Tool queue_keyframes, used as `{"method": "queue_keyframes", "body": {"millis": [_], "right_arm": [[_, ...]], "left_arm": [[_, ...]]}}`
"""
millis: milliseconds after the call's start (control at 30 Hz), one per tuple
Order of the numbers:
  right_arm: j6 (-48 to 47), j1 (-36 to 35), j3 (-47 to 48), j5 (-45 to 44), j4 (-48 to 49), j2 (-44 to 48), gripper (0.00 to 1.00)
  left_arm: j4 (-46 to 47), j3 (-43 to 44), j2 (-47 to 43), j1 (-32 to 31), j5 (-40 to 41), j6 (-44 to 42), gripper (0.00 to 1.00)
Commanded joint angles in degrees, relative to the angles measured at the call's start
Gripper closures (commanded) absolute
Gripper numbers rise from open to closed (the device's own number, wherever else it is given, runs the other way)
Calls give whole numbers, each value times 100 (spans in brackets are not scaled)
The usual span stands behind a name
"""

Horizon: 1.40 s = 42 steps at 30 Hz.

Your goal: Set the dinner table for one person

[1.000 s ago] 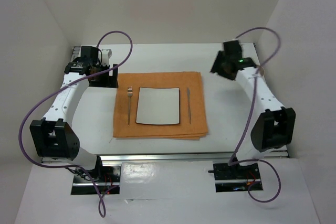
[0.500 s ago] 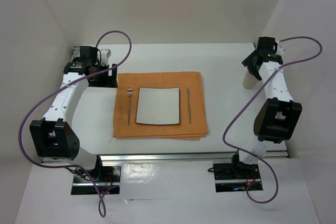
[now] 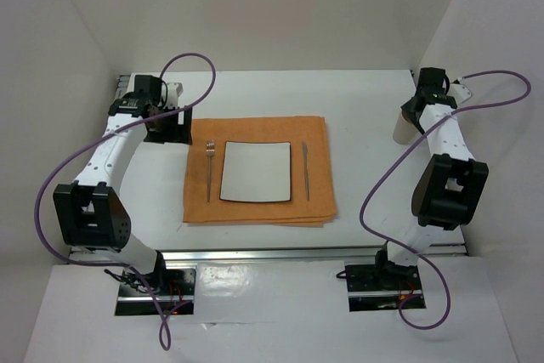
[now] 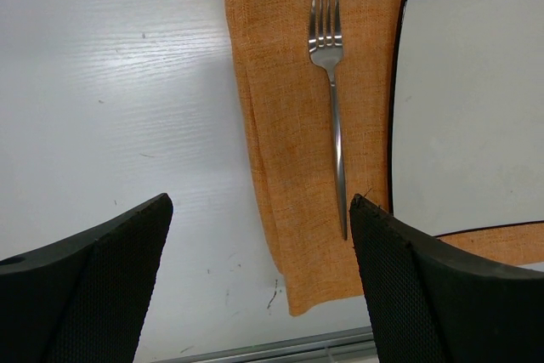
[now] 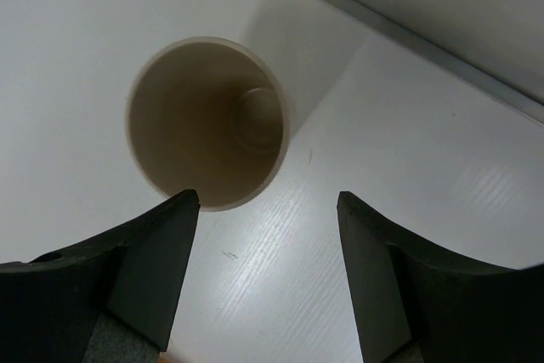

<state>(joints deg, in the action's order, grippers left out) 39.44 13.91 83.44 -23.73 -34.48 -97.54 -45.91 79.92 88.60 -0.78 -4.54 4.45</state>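
Observation:
On the white dinner table [image 3: 365, 99] lies an orange placemat [image 3: 255, 210] with a square white plate [image 3: 255, 172] on it. A fork [image 3: 209, 159] lies left of the plate and a knife [image 3: 305, 172] right of it. A beige cup [image 3: 399, 131] stands upright near the table's right edge. My right gripper [image 3: 412, 112] hovers over it, open and empty; the right wrist view looks down into the cup [image 5: 208, 125] just ahead of the gripper [image 5: 268, 197]. My left gripper [image 4: 259, 200] is open and empty above the placemat's [image 4: 280, 167] left edge, near the fork [image 4: 327, 82].
White walls close in the table at the back, left and right. A metal rail [image 3: 280, 252] runs along the near edge in front of the arm bases. Purple cables [image 3: 183, 57] loop from both arms.
The right arm has swung from the back right of the table out to the right edge and now hangs over the cup. The left arm has shifted slightly.

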Motion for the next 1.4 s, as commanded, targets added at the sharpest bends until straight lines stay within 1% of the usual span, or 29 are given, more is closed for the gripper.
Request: {"method": "queue_keyframes", "body": {"millis": [0,33,167,267,367,400,533,567,667,700,767,867,900,933,1000,1033,1067,1167,1200,1233,1267,1333,1367], "right_arm": [[240,15,-327,-387,362,51,26],[440,15,-407,-387,363,51,26],[713,15,-583,-458,512,51,26],[714,15,-522,-458,731,-63,28],[714,15,-346,-458,679,-309,29],[714,15,-294,-458,618,-362,30],[714,15,-301,-238,618,-415,49],[801,15,-302,-238,618,-415,59],[864,15,-443,-97,618,-293,78],[811,15,-495,-19,696,-240,92],[426,15,-495,280,880,-39,100],[-163,-116,-364,728,969,147,100],[-513,-291,-276,825,1048,226,100],[-682,-397,-6,1043,1049,226,100],[-989,-634,338,1316,725,174,100],[-1235,-940,522,1440,584,174,100],[-1324,-1117,864,1606,296,8,100],[-1448,-1776,1296,1967,-93,-212,100],[-1448,-1943,1359,2020,-268,-352,100],[-1448,-2293,1359,2021,-270,-354,100],[-1500,-2470,1359,2021,-322,-432,100],[-1501,-2822,1359,1776,-323,-607,100],[-1501,-3076,1507,1575,-418,-696,100]], "left_arm": [[3,235,44,34,5,-111,9],[-49,287,44,34,5,-111,9],[-50,287,44,34,67,-111,9],[-50,287,44,34,67,-164,9],[-50,235,44,34,128,-164,9],[-50,235,44,34,128,-164,9],[-50,235,44,34,181,-164,9],[-50,235,44,34,181,-164,9],[-50,235,44,34,181,-164,9],[-50,235,44,34,181,-164,9],[-50,235,44,34,181,-164,9],[-50,235,44,34,128,-164,9],[-50,235,44,34,128,-164,9],[-50,235,44,34,128,-164,9],[-50,235,44,34,128,-164,9],[-50,235,44,34,128,-164,9],[-50,235,44,34,128,-164,9],[3,174,-18,34,76,-164,9],[3,173,-18,34,76,-164,9],[3,173,-70,34,76,-164,9],[3,173,-71,34,76,-164,9],[3,173,-123,34,14,-164,9],[3,173,-123,34,14,-164,9]]}}
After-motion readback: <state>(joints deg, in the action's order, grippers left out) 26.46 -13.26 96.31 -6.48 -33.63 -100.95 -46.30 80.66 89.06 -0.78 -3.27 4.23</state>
